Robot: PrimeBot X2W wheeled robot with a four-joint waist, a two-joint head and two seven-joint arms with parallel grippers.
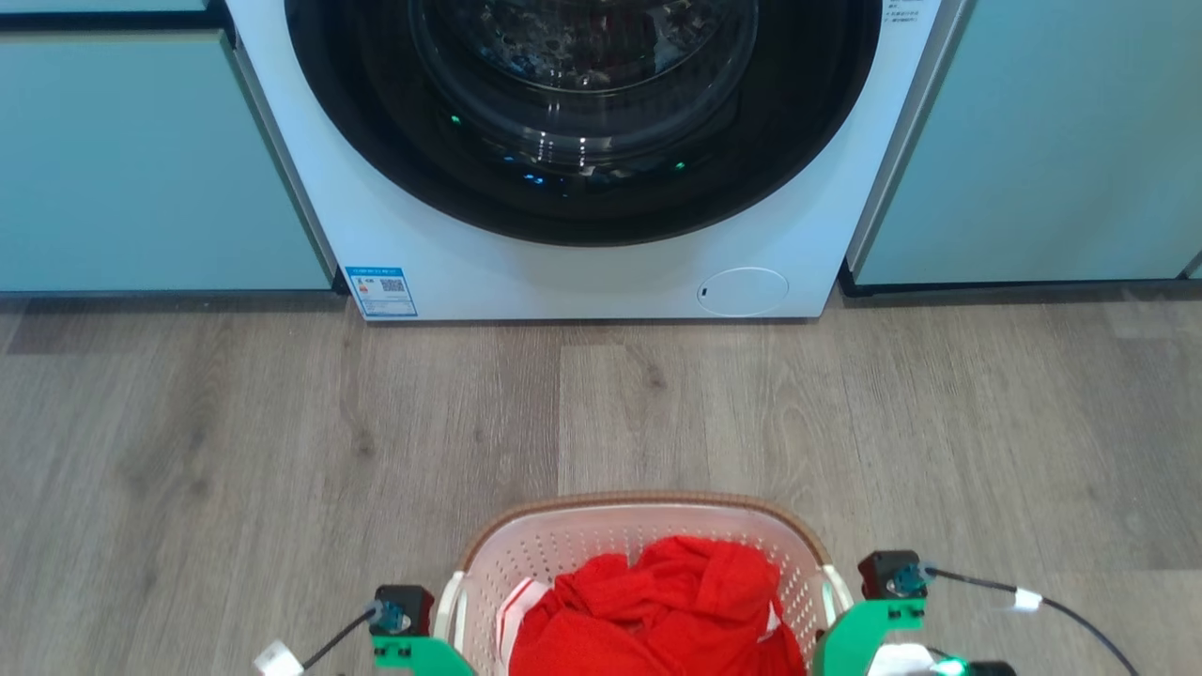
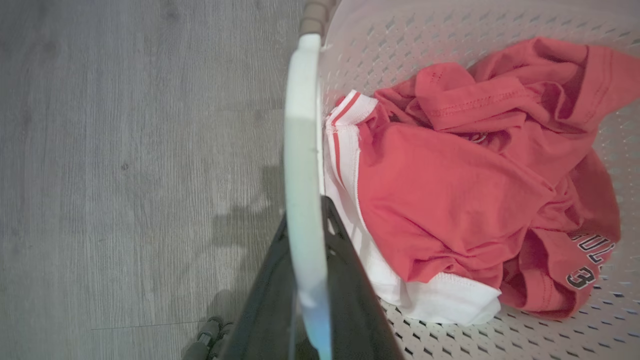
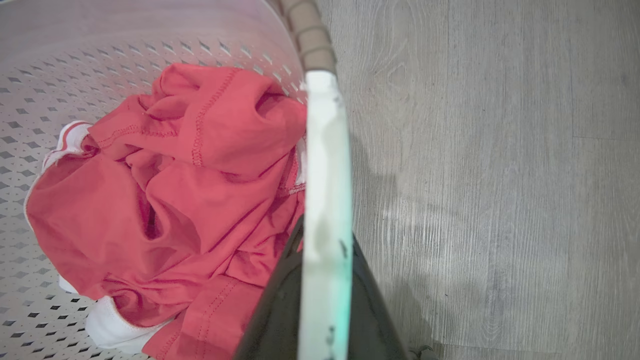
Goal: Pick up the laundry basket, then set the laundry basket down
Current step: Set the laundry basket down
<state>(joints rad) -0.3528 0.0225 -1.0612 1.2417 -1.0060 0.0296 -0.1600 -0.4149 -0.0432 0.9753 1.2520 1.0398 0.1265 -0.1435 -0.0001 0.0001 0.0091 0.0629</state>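
The laundry basket [image 1: 648,500], white and perforated with a brown woven rim, sits low in the middle of the head view, with a red garment [image 1: 667,610] with white trim inside. In the left wrist view my left gripper [image 2: 305,220] is shut on the basket's white left handle [image 2: 302,125], dark fingers on either side of it. My right gripper [image 3: 325,235] grips the white right handle [image 3: 325,150] the same way. Green wrist brackets [image 1: 418,652] [image 1: 869,629] flank the basket. Whether the basket touches the floor I cannot tell.
A white washing machine [image 1: 582,272] with a dark round door stands straight ahead, between teal cabinets [image 1: 141,160] [image 1: 1061,141]. Grey wood floor [image 1: 282,451] stretches between the machine and the basket. Cables [image 1: 995,587] trail from both wrists.
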